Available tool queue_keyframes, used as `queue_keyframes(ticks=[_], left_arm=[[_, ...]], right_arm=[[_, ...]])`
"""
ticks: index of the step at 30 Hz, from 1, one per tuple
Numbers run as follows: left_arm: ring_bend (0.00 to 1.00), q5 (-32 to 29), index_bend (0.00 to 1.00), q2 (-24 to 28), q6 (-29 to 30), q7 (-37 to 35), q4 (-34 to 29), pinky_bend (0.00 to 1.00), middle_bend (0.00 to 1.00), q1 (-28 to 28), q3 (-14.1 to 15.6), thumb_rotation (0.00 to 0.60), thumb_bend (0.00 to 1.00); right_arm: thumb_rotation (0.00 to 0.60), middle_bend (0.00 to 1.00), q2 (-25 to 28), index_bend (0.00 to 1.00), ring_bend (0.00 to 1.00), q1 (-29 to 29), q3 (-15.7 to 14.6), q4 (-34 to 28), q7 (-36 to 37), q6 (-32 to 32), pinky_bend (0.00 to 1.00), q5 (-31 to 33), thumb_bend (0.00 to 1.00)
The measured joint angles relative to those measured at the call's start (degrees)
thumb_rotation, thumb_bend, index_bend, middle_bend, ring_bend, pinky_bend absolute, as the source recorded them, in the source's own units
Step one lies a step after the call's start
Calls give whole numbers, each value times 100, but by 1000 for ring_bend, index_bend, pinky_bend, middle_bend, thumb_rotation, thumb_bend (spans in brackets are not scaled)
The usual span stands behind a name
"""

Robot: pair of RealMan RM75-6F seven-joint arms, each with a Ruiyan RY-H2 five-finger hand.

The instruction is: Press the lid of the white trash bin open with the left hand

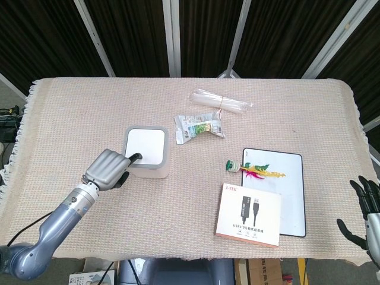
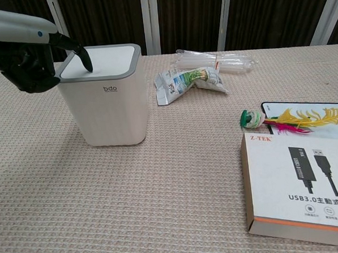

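We see the white trash bin [image 1: 146, 153] standing upright on the left half of the desk [image 1: 83, 101], about midway between the far and near edges, its lid [image 2: 102, 61] flat and closed inside the grey rim. Our left hand [image 1: 107, 168] sits just beside the bin's left wall, most fingers curled in and holding nothing — 1 dark finger [image 2: 79, 52] reaches out over the rim, its tip touching the lid at the near edge, left of the middle. Our right hand [image 1: 366, 205] shows at the near right corner, off the desk edge, its fingers [image 1: 358, 191] spread apart and holding nothing. Toward the far edge lie a clear plastic bundle [image 1: 220, 101] and, nearer the bin, a snack packet [image 1: 199, 127]. On the right half a white board [image 1: 284, 184] carries a feathered toy [image 1: 252, 169], and a USB cable box [image 1: 249, 214] overlaps the board's near left corner.
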Motion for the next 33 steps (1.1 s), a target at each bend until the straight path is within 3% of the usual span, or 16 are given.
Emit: queue_keyframes(ticks=[10,16,20,21,23,25,28,33], left_arm=[[696,-418,252,-33,231,350,-100,644,871,-241,179,600,715],[661,45,238,68,481,-8,-343,644,823,-160,39,600,633],[579,655,229,179,838,-437,-567,639,724,69,-108,600,500],[531,829,229,204,969,-519,-620,617,657,148,-131,600,448],[415,1292,224,282,1379,-618,-736,524,510,378,-146,600,351],[255,1725,214,351,1837,-581,-851,360,359,644,-94,600,249],[140,2423,210,441,2688,-398,-988,238,255,1267,158,600,171],[128,3573,210,543,3739,-466,-933,189,239,2596,880,600,165]], right_arm=[[600,56,7,117,19,-6,3,-8,27,-4,0,22,268],[600,56,13,117,19,-19,2,-5,48,17,0,20,268],[600,56,21,117,19,-25,-2,-7,65,30,0,6,269],[600,56,20,117,19,-23,-3,-6,63,24,0,5,269],[600,56,13,117,19,-14,-9,-2,44,-1,0,-3,269],[600,56,4,117,19,-4,-14,-6,18,-17,0,-16,269],[600,56,-3,117,19,12,-28,-15,-1,-64,0,-27,268],[600,56,36,117,19,45,-92,-34,-16,-176,0,-85,268]])
